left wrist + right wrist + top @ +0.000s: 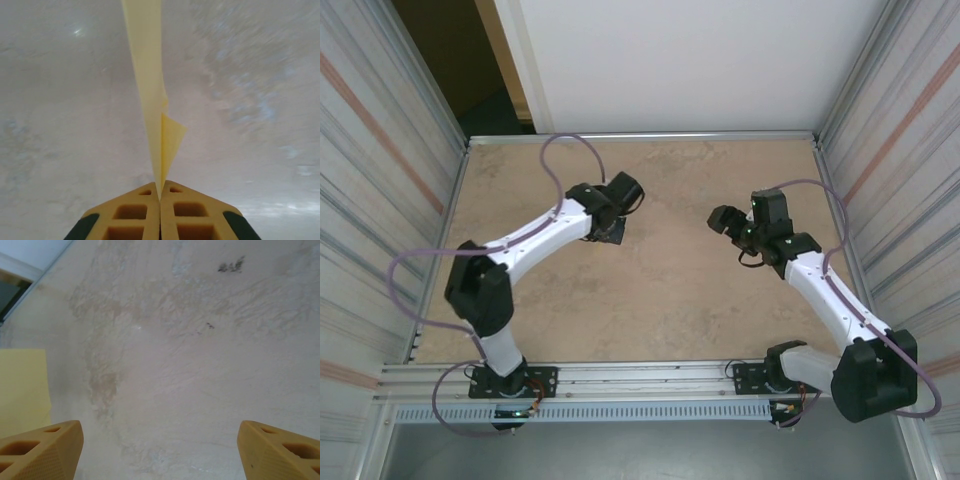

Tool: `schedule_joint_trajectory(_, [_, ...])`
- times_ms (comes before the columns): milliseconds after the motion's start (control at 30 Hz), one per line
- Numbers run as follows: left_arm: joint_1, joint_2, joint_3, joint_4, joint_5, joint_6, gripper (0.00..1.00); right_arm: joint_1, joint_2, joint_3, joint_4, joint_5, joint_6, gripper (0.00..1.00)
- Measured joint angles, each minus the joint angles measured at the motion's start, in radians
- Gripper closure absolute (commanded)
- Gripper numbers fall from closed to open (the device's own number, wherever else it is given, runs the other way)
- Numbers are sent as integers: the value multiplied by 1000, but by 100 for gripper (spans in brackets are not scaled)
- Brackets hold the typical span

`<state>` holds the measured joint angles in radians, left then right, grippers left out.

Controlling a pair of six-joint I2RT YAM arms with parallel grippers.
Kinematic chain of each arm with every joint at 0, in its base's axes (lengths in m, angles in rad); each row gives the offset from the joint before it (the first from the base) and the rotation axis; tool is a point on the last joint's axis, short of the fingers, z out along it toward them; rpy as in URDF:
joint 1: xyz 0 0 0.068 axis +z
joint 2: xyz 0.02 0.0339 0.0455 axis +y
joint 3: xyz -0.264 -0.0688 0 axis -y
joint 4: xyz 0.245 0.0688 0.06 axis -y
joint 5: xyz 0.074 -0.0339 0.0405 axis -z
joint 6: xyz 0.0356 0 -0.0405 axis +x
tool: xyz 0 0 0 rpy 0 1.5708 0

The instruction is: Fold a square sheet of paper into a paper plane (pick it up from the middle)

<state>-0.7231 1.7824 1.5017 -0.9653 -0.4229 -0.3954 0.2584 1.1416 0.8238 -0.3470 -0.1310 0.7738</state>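
Yellow folded paper [150, 90] stands pinched by the closed left claw [160, 194]; right claw [160, 442] gapes open. Held only at six o'clock, it could slip.

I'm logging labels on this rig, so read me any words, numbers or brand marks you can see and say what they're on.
There is no readable text in these views.
Yellow paper, pinched in the left gripper: blank.
Right gripper, jaws apart: unmarked.
Table: the dark specks are smudges, not letters.
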Motion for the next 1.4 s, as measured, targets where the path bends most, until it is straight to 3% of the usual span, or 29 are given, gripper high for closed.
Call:
schedule_joint_trajectory(200, [-27, 181, 80, -105, -104, 19, 91, -24, -31, -4, -11, 13, 3, 21])
schedule_joint_trajectory(367, [-60, 301, 147, -135, -111, 26, 87, -51, -54, -22, -27, 26, 3, 21])
schedule_joint_trajectory(567, [-91, 348, 195, -120, -16, 20, 77, -68, -57, -33, -46, 27, 3, 21])
schedule_joint_trajectory(800, [-89, 340, 172, -23, 211, 0, 62, -71, -58, -43, -53, 26, 3, 21])
schedule_joint_trajectory(1067, [-19, 87, -56, 212, 531, -58, 40, -34, -18, -42, -29, -16, 5, 18])
schedule_joint_trajectory(1400, [266, -368, -585, 537, 695, -246, 25, 332, 322, 101, 63, -25, 44, 20])
